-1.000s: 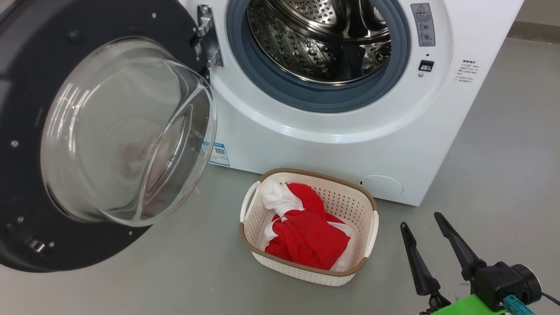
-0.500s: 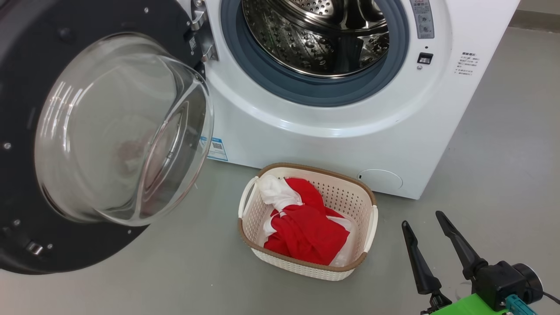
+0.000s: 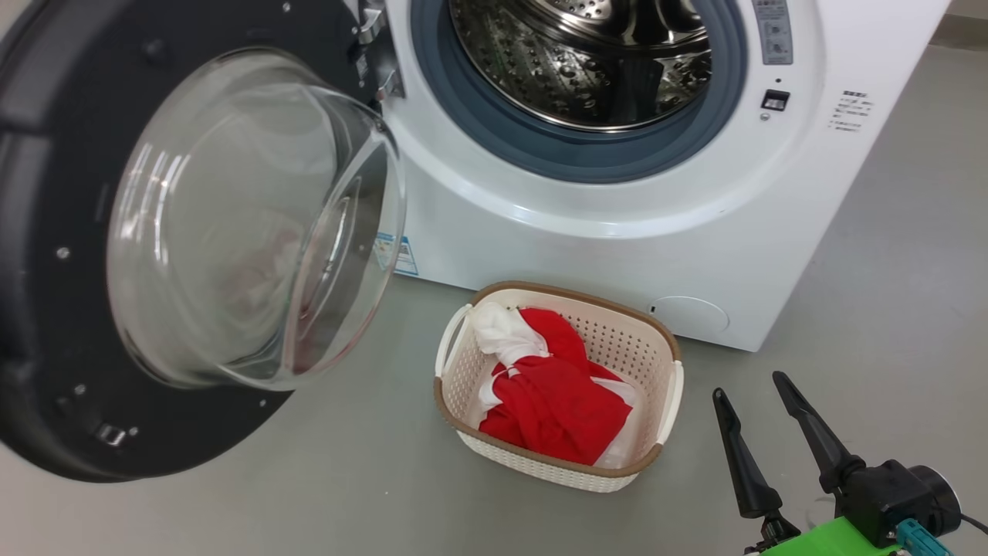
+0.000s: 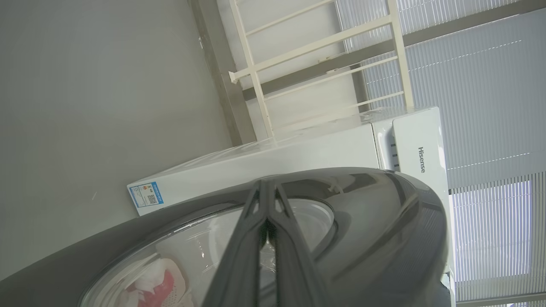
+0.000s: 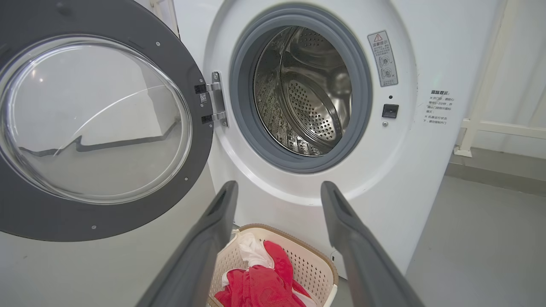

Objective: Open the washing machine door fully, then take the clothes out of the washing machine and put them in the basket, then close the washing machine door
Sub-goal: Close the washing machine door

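Clenched, empty left pincer (image 4: 266,187) just beside outer face of round glossy black door (image 4: 384,221), the nearer arm; right pincer (image 3: 749,386) released, well apart.

You had the big white front-loading washing machine (image 3: 617,255) at the back, with its round glossy black glass-windowed door (image 3: 46,232) swung out on the left. The small cream plastic basket (image 3: 575,292) sat on the grey floor (image 3: 888,309) just before the machine, the red-and-white fabric clothes (image 3: 556,409) in it. Your right gripper (image 3: 749,386) stood right of the basket, apart from it. Your left gripper (image 4: 266,184) lay along the door's outer side.
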Tool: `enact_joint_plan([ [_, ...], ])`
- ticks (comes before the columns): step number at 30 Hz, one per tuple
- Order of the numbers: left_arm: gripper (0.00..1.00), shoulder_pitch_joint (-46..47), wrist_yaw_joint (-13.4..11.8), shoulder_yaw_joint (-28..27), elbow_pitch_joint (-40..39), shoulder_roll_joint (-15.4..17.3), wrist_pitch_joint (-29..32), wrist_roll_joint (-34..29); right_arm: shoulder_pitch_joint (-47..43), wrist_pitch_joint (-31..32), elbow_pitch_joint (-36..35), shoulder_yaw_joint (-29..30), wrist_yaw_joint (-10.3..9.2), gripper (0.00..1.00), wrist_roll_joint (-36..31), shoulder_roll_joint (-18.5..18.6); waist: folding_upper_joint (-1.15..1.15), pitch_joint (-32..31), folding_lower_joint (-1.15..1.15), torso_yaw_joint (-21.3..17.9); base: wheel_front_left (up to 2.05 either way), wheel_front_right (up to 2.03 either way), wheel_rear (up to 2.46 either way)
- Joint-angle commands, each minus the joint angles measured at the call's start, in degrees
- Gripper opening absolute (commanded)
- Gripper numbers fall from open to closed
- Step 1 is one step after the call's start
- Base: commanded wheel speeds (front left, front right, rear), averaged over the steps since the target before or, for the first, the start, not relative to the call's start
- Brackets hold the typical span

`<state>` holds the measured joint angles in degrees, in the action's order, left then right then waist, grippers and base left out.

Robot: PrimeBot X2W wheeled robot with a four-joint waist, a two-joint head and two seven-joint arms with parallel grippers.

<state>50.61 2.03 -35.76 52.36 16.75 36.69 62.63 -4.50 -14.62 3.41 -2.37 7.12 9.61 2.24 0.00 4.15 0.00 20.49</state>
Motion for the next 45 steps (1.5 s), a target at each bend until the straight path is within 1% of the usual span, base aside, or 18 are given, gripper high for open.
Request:
enact_joint_plan([
  [1,0.00,-1.1,0.0,0.2,-2.2,0.8,1.4,0.8,1.4,-0.3,-1.3,-1.1,0.36,1.00,0.3,0.6,0.00,0.2,0.00,0.6,0.00,0.00,0.00],
  [8,0.00,-3.8,-2.0,0.7,-10.4,-3.3,4.7,2.1,1.8,-0.4,-1.4,-1.3,0.36,1.00,0.7,0.6,0.00,0.6,0.00,2.3,0.00,0.00,0.00],
  [19,0.00,-10.4,-6.9,1.6,-26.2,-10.1,10.0,4.0,2.1,-0.4,-1.3,-1.1,0.36,1.00,1.3,0.6,0.00,0.2,0.00,3.6,0.00,0.00,0.00],
  [22,0.00,-12.3,-8.2,2.4,-30.6,-11.4,11.6,4.5,2.1,-0.4,-1.3,-1.1,0.36,1.00,1.4,0.6,0.00,0.1,0.00,3.7,0.00,0.00,0.00],
  [23,0.00,-12.3,-8.2,2.4,-30.6,-11.4,11.6,4.5,2.1,-0.4,-1.3,-1.1,0.36,1.00,1.4,0.6,0.00,0.1,0.00,3.7,0.00,0.00,0.00],
  [30,0.00,-16.2,-10.8,5.5,-39.8,-13.5,14.0,6.9,2.4,-0.4,-1.4,-1.3,0.36,1.00,1.7,0.6,0.00,0.3,0.00,3.3,0.00,0.00,0.00],
  [35,0.00,-18.4,-12.5,7.8,-44.3,-13.8,14.6,10.8,2.7,-0.4,-1.3,-1.3,0.36,1.00,2.0,0.6,0.00,0.6,0.00,2.5,0.00,0.00,0.00],
  [40,0.00,-21.7,-14.2,12.0,-48.4,-13.8,13.3,15.3,3.2,-0.4,-1.4,-1.3,0.36,1.00,2.2,0.6,0.00,1.2,0.00,1.1,0.00,0.00,0.00],
  [45,0.00,-24.7,-15.3,16.4,-52.3,-13.9,11.1,20.1,3.5,-0.4,-1.3,-1.2,0.36,1.00,2.3,0.6,0.00,1.9,0.00,-0.4,0.00,0.00,0.00],
])
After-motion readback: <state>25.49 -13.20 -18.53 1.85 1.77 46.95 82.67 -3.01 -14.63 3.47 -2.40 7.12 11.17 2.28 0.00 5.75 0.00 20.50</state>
